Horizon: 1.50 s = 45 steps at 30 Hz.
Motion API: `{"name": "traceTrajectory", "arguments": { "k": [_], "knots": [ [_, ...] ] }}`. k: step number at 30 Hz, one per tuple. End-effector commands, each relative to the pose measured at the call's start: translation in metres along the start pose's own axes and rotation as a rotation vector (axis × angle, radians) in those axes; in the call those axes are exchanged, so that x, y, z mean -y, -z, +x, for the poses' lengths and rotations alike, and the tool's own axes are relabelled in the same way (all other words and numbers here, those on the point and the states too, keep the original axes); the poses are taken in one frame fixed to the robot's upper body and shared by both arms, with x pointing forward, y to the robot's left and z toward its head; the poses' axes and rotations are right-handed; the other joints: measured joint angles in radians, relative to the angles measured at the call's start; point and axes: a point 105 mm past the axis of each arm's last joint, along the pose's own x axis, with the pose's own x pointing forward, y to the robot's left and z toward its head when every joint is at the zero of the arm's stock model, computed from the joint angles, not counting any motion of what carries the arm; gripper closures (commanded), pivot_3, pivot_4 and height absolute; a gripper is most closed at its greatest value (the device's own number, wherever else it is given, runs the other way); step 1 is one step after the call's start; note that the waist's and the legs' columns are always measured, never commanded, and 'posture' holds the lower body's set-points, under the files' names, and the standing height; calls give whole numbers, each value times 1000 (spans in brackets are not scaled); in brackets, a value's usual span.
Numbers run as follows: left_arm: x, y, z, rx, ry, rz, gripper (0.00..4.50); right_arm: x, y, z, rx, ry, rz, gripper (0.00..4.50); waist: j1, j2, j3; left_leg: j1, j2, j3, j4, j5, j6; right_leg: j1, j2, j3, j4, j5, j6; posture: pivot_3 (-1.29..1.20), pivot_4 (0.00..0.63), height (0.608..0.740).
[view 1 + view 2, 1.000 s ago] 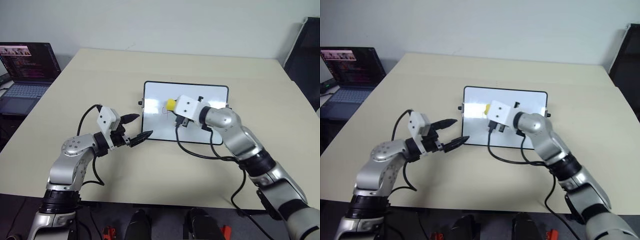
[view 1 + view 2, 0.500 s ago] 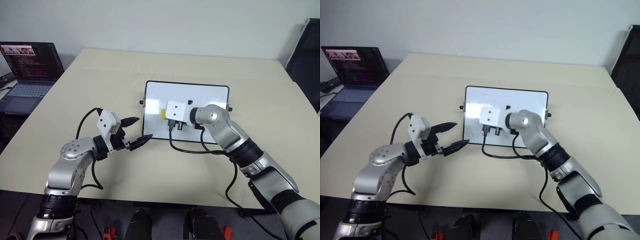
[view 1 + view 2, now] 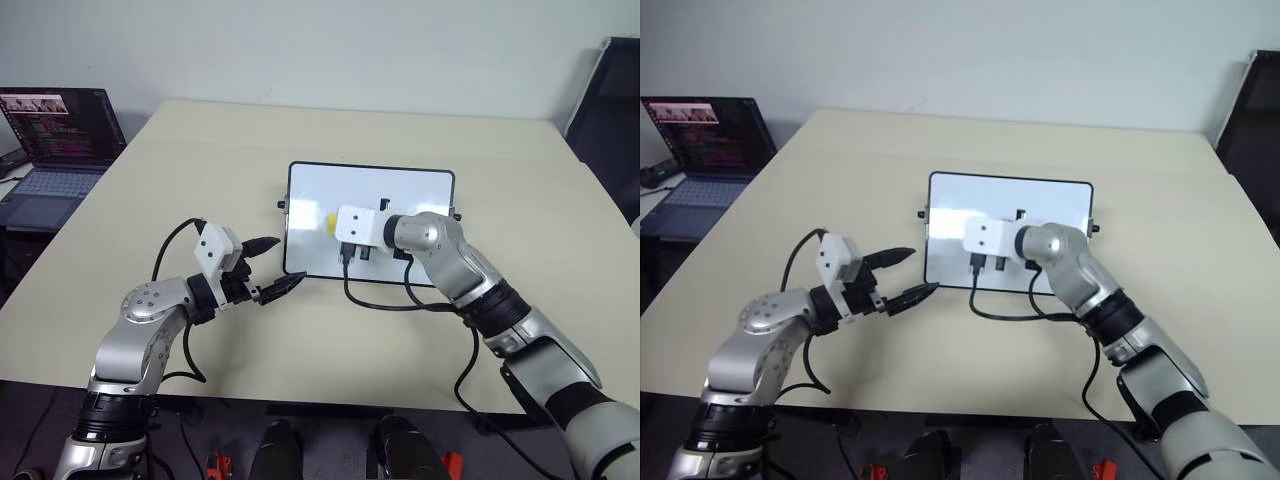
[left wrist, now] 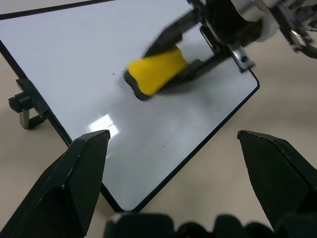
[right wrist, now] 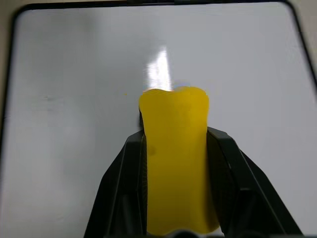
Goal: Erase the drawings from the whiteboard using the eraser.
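Observation:
The whiteboard (image 3: 400, 195) is propped at a tilt at the middle of the beige table, black-framed with small knobs on its short sides. My right gripper (image 3: 331, 222) is shut on the yellow eraser (image 5: 174, 148) and holds it against the board's left half, black underside down (image 4: 157, 70). My left gripper (image 3: 287, 262) hovers open just off the board's near left corner, with nothing between its fingers (image 4: 74, 173). The drawings are hidden: the eraser and my right wrist cover part of the board, and the bare surface around them looks white.
An open laptop (image 3: 60, 130) stands off the table's far left. A black chair (image 3: 610, 100) is at the far right. A black cable (image 3: 390, 303) from my right wrist loops over the table in front of the board.
My right gripper has rolled and slid the eraser slightly left and nearer across the board. The left arm has kept still.

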Motion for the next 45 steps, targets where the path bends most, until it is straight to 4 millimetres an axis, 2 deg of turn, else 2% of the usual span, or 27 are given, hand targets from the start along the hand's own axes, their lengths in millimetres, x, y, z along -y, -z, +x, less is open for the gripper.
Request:
{"name": "traceTrajectory", "arguments": {
  "k": [1,5,7,9,13,15,20,24,29,33,35,39,42,45],
  "knots": [
    [0,-11,-1,32,-3,30,0,5,9,0,-26,24,6,3201,4,0,0,0,0,0,0,0,0,0,0,0,0,0,0,0,150,740],
    [0,-10,-2,30,-6,28,0,-24,18,-1,-62,-139,35,3201,2,0,0,0,0,0,0,0,0,0,0,0,-1,0,0,0,150,740],
    [0,-10,-2,31,-8,27,0,-31,20,-3,-65,-186,37,3201,2,0,0,0,0,0,0,0,0,0,0,0,0,0,0,0,150,740],
    [0,-9,-2,30,-10,27,0,-26,18,-2,-55,-155,30,3201,2,0,0,0,0,0,0,0,0,0,0,0,0,0,0,0,150,740],
    [0,-9,-2,31,-12,27,0,10,2,6,-2,52,3,3201,-2,0,0,1,0,0,0,0,0,0,0,0,0,1,-1,0,150,740],
    [1,-9,-2,32,-11,27,0,17,-1,9,11,93,2,3201,-4,0,0,1,0,0,0,0,0,0,0,0,1,2,-2,0,150,740],
    [1,-9,-2,32,-11,27,0,8,13,13,-36,36,42,3201,-2,0,0,1,0,0,0,1,1,0,0,0,-1,2,-1,0,150,740],
    [2,-8,-3,32,-11,26,0,-10,31,2,-91,-67,74,3201,3,0,0,1,0,0,-1,1,1,1,0,0,-1,1,-1,0,150,740],
    [1,-8,-2,36,-7,23,0,-14,42,-11,-125,-85,102,3202,4,0,0,1,0,0,0,1,1,1,0,0,-1,1,-1,0,150,740],
    [1,-9,1,41,1,22,0,-14,37,-14,-100,-69,127,3202,5,0,0,1,0,0,0,1,1,0,0,0,0,1,-1,0,150,740],
    [0,-11,2,53,0,22,0,-4,20,-17,-17,1,210,3207,5,0,0,1,0,0,0,1,1,0,0,0,0,1,-1,0,150,740],
    [-1,-19,4,97,-3,16,0,14,1,-39,116,138,385,3217,5,0,0,-1,0,0,-1,1,1,0,0,0,-1,1,-1,0,150,740],
    [1,-21,4,113,1,15,0,11,8,-64,127,197,488,3218,6,0,0,-3,0,0,-2,1,0,-1,0,0,-2,-1,3,0,150,740],
    [4,-21,4,113,13,23,0,-1,15,-92,137,253,612,3218,7,0,0,-2,0,-1,-5,-1,-1,-1,0,-1,-1,-2,5,0,150,740]
  ]
}}
